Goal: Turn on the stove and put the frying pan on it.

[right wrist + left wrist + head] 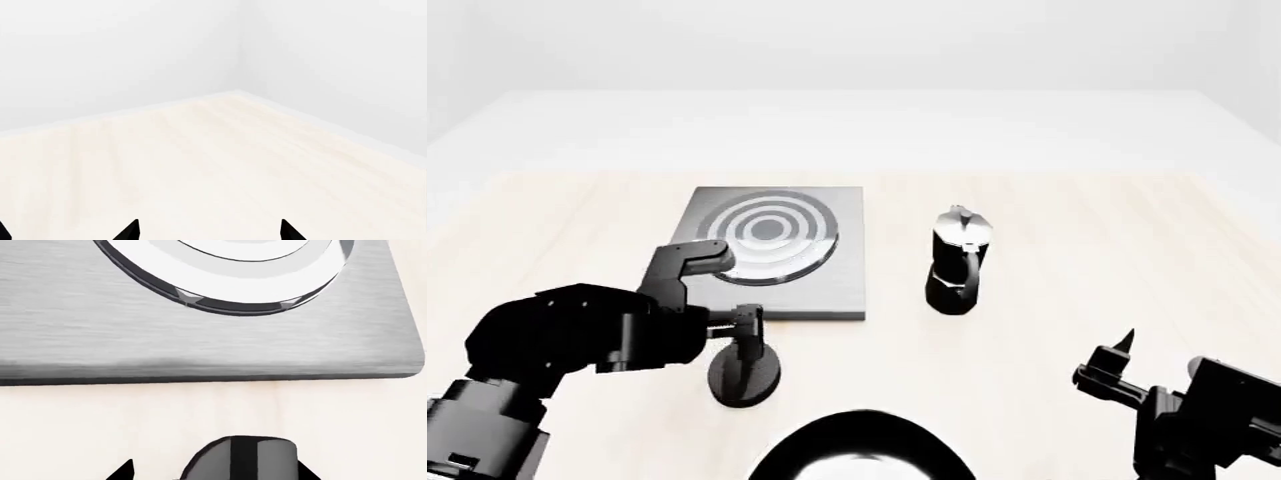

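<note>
The stove (777, 252) is a flat grey slab with raised burner rings, left of the table's centre; its front edge fills the left wrist view (200, 340). Its small round black knob (745, 374) sits on the table just in front of the slab. My left gripper (745, 322) hangs over the knob (243, 457), open (215, 472), with a fingertip (127, 471) on either side and a gap on one side. The frying pan (861, 450) shows only as a black rim with a glossy inside at the near edge. My right gripper (1108, 365) is open over bare table (208, 231).
A tall black-and-silver moka pot (958, 262) stands right of the stove. The pale wooden table (1094, 230) stretches far to the right and back, ending at white walls (133, 50).
</note>
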Motion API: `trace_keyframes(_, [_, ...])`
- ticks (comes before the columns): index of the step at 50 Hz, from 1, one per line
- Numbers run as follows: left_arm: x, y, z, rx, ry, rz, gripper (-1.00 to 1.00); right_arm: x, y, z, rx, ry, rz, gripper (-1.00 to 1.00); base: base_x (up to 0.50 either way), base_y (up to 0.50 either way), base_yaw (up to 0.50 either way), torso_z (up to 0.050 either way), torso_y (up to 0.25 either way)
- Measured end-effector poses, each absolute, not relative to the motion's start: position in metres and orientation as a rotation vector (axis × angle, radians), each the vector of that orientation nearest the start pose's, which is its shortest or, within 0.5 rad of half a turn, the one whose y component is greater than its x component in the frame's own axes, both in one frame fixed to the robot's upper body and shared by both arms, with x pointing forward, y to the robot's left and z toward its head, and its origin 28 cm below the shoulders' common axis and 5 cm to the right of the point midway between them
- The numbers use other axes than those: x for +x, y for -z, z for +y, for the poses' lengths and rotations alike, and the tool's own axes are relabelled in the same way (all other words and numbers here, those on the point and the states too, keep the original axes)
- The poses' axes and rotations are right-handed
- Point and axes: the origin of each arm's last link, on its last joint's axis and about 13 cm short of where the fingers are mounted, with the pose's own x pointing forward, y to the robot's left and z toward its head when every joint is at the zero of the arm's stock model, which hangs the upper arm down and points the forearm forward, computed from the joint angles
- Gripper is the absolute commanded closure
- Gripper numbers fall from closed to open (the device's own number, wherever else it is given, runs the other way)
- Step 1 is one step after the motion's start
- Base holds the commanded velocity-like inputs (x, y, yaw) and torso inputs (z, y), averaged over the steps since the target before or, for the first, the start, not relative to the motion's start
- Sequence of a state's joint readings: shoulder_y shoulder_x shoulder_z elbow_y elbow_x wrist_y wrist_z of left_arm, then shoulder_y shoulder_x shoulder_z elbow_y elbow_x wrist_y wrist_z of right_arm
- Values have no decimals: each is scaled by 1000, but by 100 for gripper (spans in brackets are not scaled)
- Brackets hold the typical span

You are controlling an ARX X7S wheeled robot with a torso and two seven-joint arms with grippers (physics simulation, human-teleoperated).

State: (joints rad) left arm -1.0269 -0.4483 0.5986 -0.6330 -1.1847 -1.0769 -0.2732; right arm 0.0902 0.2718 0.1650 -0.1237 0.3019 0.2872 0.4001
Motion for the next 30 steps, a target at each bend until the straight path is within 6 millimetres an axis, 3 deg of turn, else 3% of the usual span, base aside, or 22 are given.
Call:
trace_keyframes(11, [351,-132,259,-236,114,908,-100,227,-57,-187,38,518,40,-100,0,0,0,0,0])
trace_keyframes(17, [350,-143,259,-231,110,878,-100,227,-57,-188,39,518,40,-100,0,0,0,0,0])
trace_keyframes(21, [345,-164,257,-205,129,835,-100,227,-58,-188,40,518,40,-100,0,0,0,0,0])
trace_keyframes(30, [321,-237,254,-122,152,765,-100,227,-58,-188,49,512,45,-100,0,0,0,0,0])
